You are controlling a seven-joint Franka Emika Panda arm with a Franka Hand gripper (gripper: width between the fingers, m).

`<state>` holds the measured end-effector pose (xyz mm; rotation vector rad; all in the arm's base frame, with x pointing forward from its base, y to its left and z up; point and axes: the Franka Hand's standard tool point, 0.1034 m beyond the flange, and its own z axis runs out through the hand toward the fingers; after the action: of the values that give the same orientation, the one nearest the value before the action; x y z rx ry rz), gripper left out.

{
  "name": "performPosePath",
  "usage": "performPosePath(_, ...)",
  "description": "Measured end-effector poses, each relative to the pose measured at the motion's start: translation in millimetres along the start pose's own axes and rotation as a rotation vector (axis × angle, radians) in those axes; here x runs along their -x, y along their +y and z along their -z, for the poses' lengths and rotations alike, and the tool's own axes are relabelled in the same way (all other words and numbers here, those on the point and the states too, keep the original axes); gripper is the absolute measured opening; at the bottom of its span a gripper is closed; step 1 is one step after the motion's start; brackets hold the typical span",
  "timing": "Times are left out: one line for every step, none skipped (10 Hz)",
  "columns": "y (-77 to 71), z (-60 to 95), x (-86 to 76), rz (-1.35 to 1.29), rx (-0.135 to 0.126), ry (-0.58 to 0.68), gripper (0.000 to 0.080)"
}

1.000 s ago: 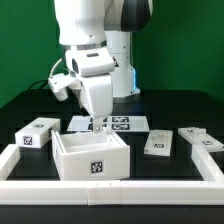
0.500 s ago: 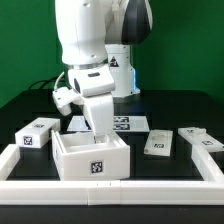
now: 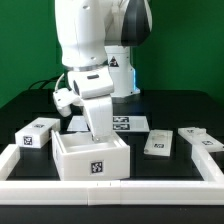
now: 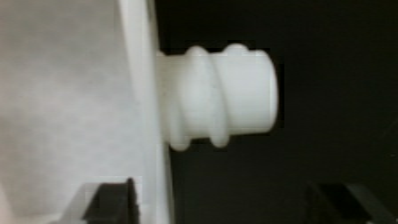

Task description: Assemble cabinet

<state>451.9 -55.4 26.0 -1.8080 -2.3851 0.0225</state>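
Note:
The cabinet body (image 3: 93, 157), a large open white box with a tag on its front, stands at the front centre of the table. My gripper (image 3: 100, 131) has come down at the box's back wall. In the wrist view a white wall (image 4: 71, 100) with a ribbed round peg (image 4: 222, 95) sticking out of it fills the picture. The gripper (image 4: 222, 205) is open, with one dark finger (image 4: 111, 202) over the white wall and the other (image 4: 342, 200) over the dark side. Nothing is held. Smaller white tagged blocks lie at the exterior view's left (image 3: 35, 133) and right (image 3: 160, 142), (image 3: 200, 138).
The marker board (image 3: 124, 123) lies flat behind the box, partly hidden by the arm. A long low white border rail (image 3: 110, 190) runs along the front and up both sides. The robot's base stands at the back.
The arm has shifted a little toward the exterior view's right and lowered, so the gripper now reaches the box's back wall. Since half a second ago it has barely moved.

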Motion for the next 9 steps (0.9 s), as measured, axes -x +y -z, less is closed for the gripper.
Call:
performPosePath(-0.1,0.0,0.2,-0.001,0.000,0.000,0.0394)
performPosePath(-0.2,0.0,0.4,-0.001,0.000,0.000,0.0212)
performPosePath(-0.3,0.0,0.5,-0.002,0.000,0.000,0.0083)
performPosePath(0.1,0.4,1.0,-0.003,0.002,-0.001,0.0083)
performPosePath(0.8,0.8,1.5,-0.003,0.006,-0.002,0.0040)
performPosePath(1.0,0.9,1.7,-0.004,0.007,-0.003,0.0040)
performPosePath(1.1,1.0,1.9,-0.004,0.008,-0.003,0.0040)
performPosePath(1.4,1.1,2.1,-0.004,0.009,-0.004,0.0040)
performPosePath(1.5,1.1,2.2,-0.004,0.010,-0.004,0.0040)
